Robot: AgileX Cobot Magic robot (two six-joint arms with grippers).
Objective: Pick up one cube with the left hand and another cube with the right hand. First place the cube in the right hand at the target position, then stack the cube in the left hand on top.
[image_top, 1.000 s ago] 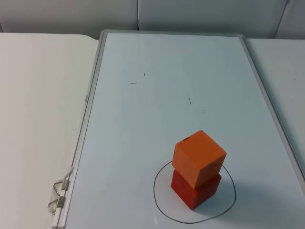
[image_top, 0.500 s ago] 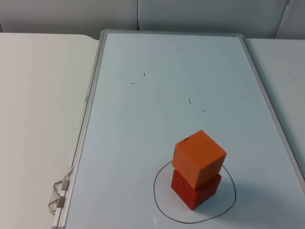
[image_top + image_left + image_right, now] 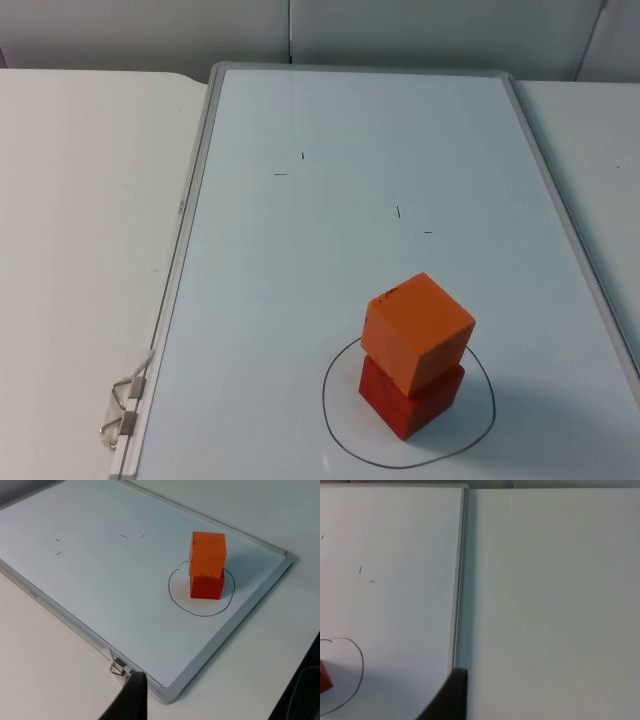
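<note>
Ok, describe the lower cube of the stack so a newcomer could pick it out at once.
Find the white metal-framed whiteboard lying flat on the white table, then the hand-drawn black circle near its front edge. Two cubes stand stacked inside it: the red cube sits directly on the board. It is darker than the orange cube resting on top of it, turned slightly askew.

An orange cube (image 3: pixel 417 332) sits on a red cube (image 3: pixel 410 397) — a thin black circle (image 3: pixel 408 405), probably pen, on the white whiteboard (image 3: pixel 300 280) with grey frame.
</note>
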